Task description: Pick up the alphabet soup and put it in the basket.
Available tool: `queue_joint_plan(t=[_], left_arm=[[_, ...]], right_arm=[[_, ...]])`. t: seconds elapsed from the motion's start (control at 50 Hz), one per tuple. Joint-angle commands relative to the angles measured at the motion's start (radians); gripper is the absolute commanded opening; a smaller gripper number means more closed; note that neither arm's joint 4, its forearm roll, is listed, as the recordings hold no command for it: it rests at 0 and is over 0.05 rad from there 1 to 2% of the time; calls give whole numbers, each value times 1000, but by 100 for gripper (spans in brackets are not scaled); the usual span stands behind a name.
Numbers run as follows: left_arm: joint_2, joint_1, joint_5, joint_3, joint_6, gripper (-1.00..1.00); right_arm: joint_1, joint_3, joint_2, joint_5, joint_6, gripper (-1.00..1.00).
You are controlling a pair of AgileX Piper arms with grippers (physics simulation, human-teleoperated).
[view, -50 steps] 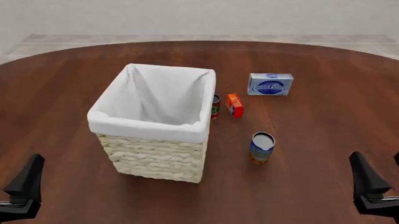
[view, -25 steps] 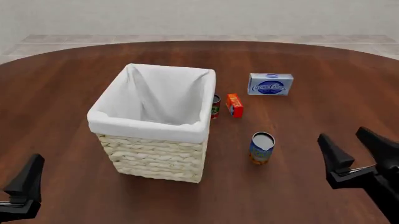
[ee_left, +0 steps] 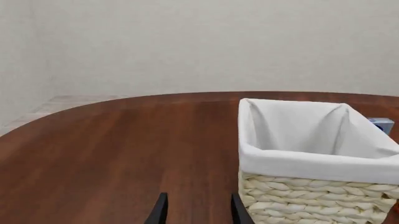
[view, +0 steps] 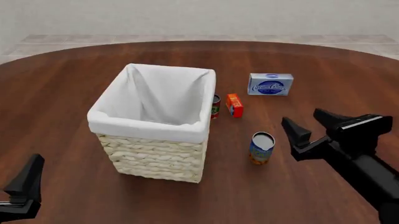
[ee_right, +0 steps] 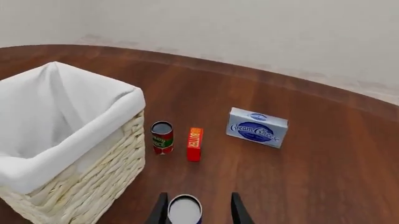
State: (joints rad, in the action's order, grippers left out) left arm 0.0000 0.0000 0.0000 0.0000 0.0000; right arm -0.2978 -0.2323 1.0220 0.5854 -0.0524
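Alphabet soup (view: 262, 147), blue-orange label, silver top, upright beside basket (view: 156, 156)

Your left pincer (view: 25, 186) is cropped at the front view's edge; the basket (view: 147, 122) hides the red-and-green can's (view: 216, 106) left side.

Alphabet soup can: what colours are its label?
Blue and orange, under a plain silver-grey top; the alphabet soup shows best in the front view.

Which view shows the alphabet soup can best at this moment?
The front view: the alphabet soup stands whole and upright there, label and silver top visible, right of the basket. The right wrist view catches only its top, cut off by the picture's edge, between the right hand's fingers. The left wrist view misses it.
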Motion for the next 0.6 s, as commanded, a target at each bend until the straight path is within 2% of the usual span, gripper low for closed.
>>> queue_joint_plan(t=[0.02, 0.14, 0.16, 0.18, 0.2, 0.4, 0.6], left_arm=[[0, 0, 0, 0, 0, 100], [0, 0, 0, 0, 0, 100], [0, 0, 0, 0, 0, 100], [0, 0, 0, 0, 0, 100], [0, 0, 0, 0, 0, 100], [0, 0, 0, 0, 0, 100], [0, 0, 0, 0, 0, 100]], right_arm=[[-44, -42, 142, 28, -12, 100], [-65, -56, 224, 29, -28, 100], [-57, -51, 225, 38, -45, 100], [-68, -57, 243, 31, -32, 100], [-53, -55, 246, 39, -52, 100], [-67, -64, 320, 41, -65, 100], [-39, -77, 372, 46, -75, 100]])
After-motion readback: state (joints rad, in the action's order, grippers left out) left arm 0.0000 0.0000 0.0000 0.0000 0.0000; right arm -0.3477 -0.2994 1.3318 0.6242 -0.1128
